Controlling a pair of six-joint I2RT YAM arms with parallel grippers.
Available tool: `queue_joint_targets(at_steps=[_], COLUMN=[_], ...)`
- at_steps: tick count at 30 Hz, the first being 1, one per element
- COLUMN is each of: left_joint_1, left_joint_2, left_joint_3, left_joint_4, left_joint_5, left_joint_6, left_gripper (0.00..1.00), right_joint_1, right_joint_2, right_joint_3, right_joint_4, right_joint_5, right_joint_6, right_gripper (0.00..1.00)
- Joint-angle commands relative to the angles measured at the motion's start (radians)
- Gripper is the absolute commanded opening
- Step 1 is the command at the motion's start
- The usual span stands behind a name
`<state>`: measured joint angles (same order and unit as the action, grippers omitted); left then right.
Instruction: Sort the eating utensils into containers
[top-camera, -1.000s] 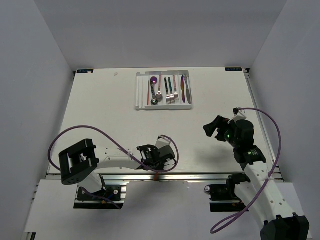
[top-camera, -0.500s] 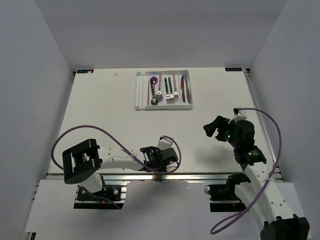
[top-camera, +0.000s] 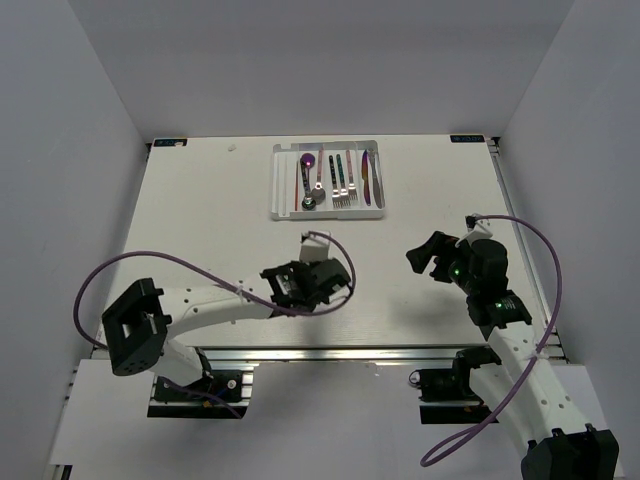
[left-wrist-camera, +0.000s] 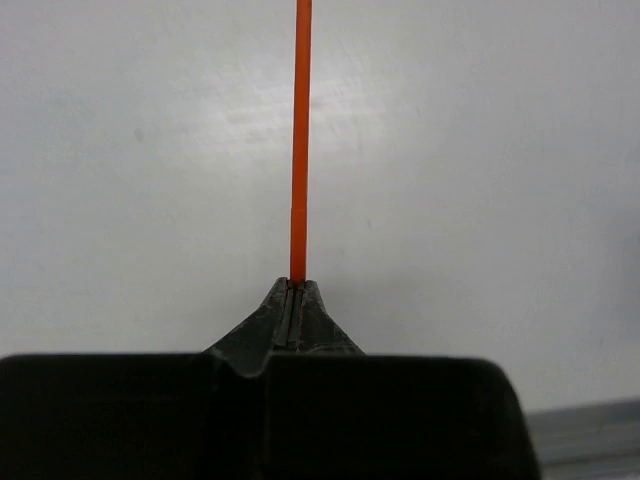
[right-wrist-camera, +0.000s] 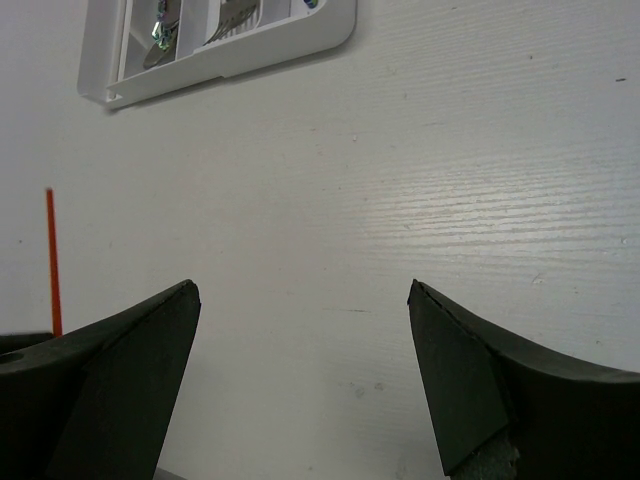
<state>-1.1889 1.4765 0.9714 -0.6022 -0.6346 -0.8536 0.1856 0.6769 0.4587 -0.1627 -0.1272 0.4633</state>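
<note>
Orange chopstick (left-wrist-camera: 298, 140) is pinched at one end by the tightly closed left gripper (left-wrist-camera: 289, 300), over the table (top-camera: 200, 220). It points straight out from the fingers. The right gripper (right-wrist-camera: 302, 300) is wide open, holding nothing. The white tray (top-camera: 330, 214) with other utensils (top-camera: 340, 180) lies well apart, at the far side.

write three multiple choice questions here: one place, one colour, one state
1. Where on the table does the white tray sit? A) near edge B) far side C) left edge
2. What colour is the chopstick in the left gripper? A) orange-red B) green C) silver
3. The right gripper is: A) shut on a fork B) shut on nothing C) open, empty

B: the top view shows it toward the far edge. A: the left wrist view shows orange-red. C: jaws stand wide apart, nothing between.
</note>
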Motion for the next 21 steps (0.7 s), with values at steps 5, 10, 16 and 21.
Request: queue_joint_targets(at_steps=[5, 10, 16, 21], left_joint_1=[0.389, 0.560, 0.733, 0.787], left_joint_2=[0.008, 0.237, 0.577, 0.795], left_joint_3=[0.214, 0.574, 0.938, 1.239], left_joint_4=[0.110, 0.101, 0.050, -0.001], left_joint_5=[0.077, 0.161, 0.269, 0.351], left_joint_6=[0.238, 0.421, 0.550, 0.648], left_gripper=[0.00, 0.00, 0.00, 0.00], right_joint_1=[0.005, 0.005, 0.003, 0.003], right_joint_2=[0.047, 0.069, 0.090, 0.090], right_joint_3=[0.058, 0.060, 0.064, 0.064], right_joint_4=[0.040, 0.055, 0.057, 0.064], right_joint_5=[-0.019, -0.028, -0.029, -0.037], right_joint_6=[-0.020, -0.026, -0.044, -0.049], right_gripper=[0.89, 0.89, 0.89, 0.89])
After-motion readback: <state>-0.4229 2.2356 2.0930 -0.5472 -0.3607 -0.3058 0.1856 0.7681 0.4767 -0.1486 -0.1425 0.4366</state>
